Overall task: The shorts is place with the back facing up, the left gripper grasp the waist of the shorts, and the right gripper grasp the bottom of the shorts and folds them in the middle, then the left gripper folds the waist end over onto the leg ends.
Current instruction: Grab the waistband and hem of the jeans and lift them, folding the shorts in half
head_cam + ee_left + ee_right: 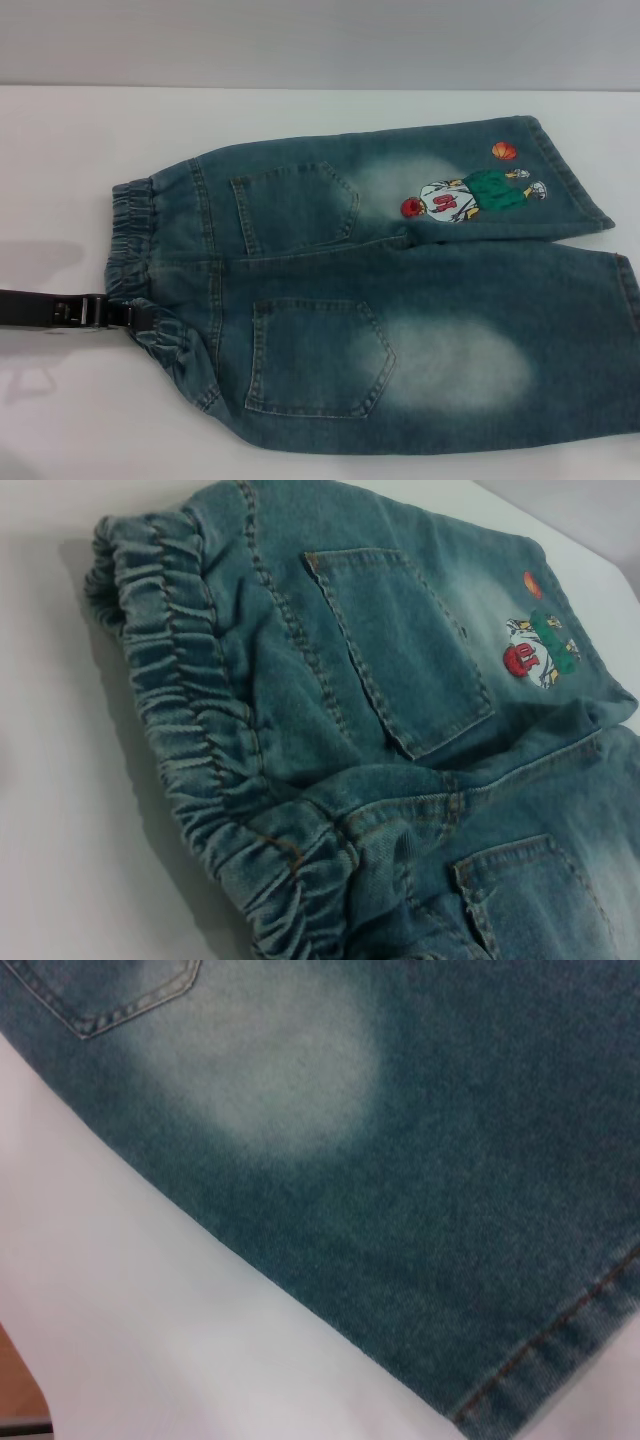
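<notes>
Head view shows us the shorts (380, 300) spread flat on the white table (60, 420), back pockets up, which suits the fold along the middle that the task asks for. Our left gripper (128, 313) reaches in low from the left edge and meets the gathered waist (135, 250) at its nearer half; the elastic band bunches just beyond its tip. Its fingers are closed on the cloth, though the tip is partly lost in the folds. From that pincer the two legs run away to the far side, the embroidered figure (470, 195) on the leg farther from us. The left wrist view looks along the ruffled band toward that figure.

Our right gripper does not show anywhere; its wrist view only looks down on denim near a stitched leg hem (560, 1330), so we judge it hangs above the bottom of the shorts, ready to descend.
</notes>
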You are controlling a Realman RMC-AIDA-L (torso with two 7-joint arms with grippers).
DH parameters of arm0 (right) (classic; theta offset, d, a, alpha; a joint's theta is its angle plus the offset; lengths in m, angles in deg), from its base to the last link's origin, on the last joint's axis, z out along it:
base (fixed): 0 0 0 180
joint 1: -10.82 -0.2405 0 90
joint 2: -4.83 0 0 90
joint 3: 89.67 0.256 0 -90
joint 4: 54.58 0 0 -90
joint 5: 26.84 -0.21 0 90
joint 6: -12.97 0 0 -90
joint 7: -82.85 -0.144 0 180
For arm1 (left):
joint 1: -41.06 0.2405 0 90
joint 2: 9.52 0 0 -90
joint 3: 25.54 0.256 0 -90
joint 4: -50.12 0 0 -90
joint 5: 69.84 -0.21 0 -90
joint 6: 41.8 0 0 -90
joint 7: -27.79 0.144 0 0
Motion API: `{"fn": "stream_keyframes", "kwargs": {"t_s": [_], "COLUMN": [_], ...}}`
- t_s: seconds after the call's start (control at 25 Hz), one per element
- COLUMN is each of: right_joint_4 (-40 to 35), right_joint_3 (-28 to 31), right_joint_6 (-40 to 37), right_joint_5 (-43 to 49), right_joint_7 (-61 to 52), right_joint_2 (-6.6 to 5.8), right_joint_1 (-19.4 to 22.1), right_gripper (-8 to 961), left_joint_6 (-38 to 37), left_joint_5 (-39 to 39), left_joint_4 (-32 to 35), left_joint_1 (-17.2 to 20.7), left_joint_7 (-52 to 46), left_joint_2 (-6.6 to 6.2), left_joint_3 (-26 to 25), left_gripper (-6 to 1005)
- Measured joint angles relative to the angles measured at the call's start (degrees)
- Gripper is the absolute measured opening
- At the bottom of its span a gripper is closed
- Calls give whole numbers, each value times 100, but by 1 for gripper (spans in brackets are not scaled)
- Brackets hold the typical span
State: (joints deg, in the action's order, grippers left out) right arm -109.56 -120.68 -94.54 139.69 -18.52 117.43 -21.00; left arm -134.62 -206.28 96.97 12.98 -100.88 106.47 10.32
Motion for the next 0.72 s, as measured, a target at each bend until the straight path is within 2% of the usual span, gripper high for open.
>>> {"fn": "stream_keyframes", "kwargs": {"t_s": [0.16, 0.72], "right_joint_4": [4, 149], "right_joint_3": [-54, -66], "right_joint_6": [42, 199], "right_joint_5": [2, 2], "right_joint_7": [-2, -16], "right_joint_2": [40, 63], "right_joint_1": [-20, -81], "right_gripper": [679, 679], "left_joint_6": [3, 0], "left_joint_5": [-2, -15], "left_joint_4": [0, -1], "left_joint_1": [1, 5], "left_joint_7": [0, 0], "left_joint_2": [2, 12], "left_joint_3": [0, 0], "left_gripper": [44, 44]}}
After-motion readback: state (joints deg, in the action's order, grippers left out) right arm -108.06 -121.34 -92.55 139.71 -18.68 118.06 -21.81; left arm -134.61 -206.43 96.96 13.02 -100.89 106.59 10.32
